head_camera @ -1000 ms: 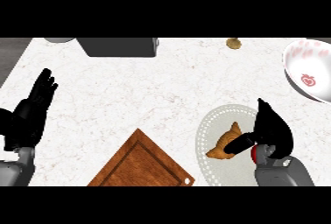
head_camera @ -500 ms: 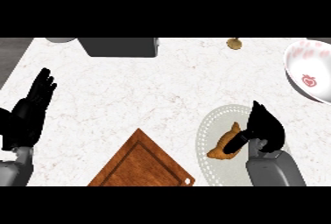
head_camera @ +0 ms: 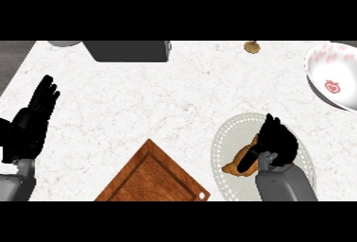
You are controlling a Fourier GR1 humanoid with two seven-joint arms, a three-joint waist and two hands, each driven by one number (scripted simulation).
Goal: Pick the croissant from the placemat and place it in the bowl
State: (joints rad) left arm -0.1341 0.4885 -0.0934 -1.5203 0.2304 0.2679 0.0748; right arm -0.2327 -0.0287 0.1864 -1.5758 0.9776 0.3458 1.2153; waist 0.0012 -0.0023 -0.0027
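right hand [head_camera: 277,144] now curled on croissant [head_camera: 242,161], lower than before.

A white marble-patterned counter [head_camera: 160,99] with faint grey veining fills nearly the whole view. Along its left edge a strip of darker grey floor [head_camera: 12,59] shows. A dark grey boxy appliance [head_camera: 129,50] sits at the counter's far edge, evenly lit, with soft shadows
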